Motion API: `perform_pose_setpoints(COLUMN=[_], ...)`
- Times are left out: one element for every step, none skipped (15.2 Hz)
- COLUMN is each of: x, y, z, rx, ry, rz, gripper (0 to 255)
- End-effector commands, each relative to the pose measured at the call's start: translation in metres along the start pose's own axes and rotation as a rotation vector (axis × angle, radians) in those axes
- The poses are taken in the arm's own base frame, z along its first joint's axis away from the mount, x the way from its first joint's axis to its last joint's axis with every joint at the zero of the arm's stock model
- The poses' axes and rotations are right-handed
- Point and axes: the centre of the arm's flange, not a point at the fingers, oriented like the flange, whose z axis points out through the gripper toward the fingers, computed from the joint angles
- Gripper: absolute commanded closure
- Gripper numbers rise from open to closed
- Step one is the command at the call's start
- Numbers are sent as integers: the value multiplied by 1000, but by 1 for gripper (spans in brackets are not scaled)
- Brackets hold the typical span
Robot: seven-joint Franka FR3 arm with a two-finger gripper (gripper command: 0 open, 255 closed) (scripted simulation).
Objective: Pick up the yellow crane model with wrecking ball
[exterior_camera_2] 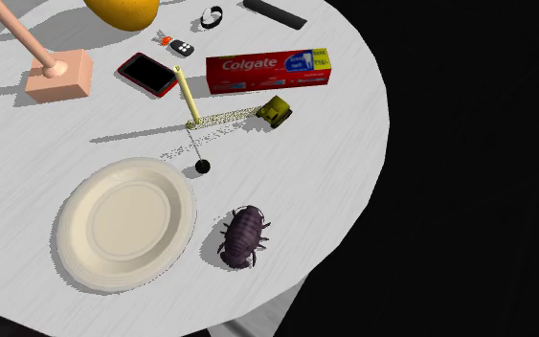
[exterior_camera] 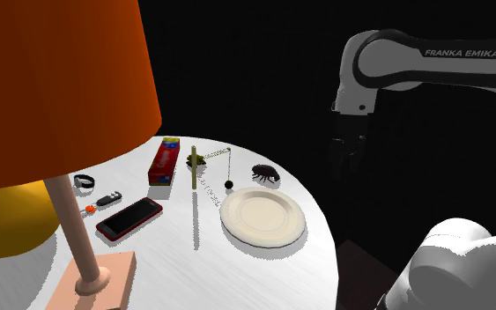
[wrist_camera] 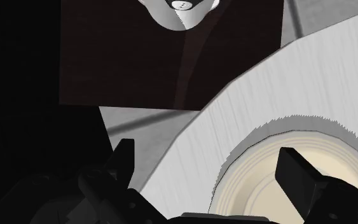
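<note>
On the round white table (exterior_camera: 162,264), read from the shoulder view's left, are listed: a lamp (exterior_camera: 61,97) with an orange shade, a red-cased phone (exterior_camera: 129,217), a red toothpaste box (exterior_camera: 164,163), the yellow crane model (exterior_camera: 193,167), a cream plate (exterior_camera: 262,216) and a dark bug (exterior_camera: 266,173). The crane model is set just beside the box, with its black wrecking ball (exterior_camera: 229,185) resting on the table near the plate's rim. The gripper (wrist_camera: 210,168) is seen over the table's edge by the plate, well apart from the crane model, its fingers spread with nothing clasped between them.
</note>
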Motion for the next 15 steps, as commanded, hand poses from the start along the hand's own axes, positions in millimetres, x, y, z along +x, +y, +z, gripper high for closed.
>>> perform_pose_setpoints(x=[0,12,24,36,48,60,71,83,95,107,118,130,142,153,165], y=[0,-5,-11,-16,-21,-27,-32,-38,-43,-49,-55,-61,-66,-72,-78], z=[0,-1,-1,-2,-3,-4,-4,-5,-6,-6,-7,-8,-9,-10,-10], rx=[0,-4,-8,-11,-15,-19,-23,-27,-30,-34,-38,-42,-45,-49,-53], ry=[0,2,5,7,10,12,15,17,19,22,24,27,29,32,34], rz=[0,-4,-9,-13,-18,-22,-27,-31,-36,-40,-45,-49,-54,-58,-63], gripper=[0,0,0,0,0,0,0,0,0,0,0,0,0,0,0])
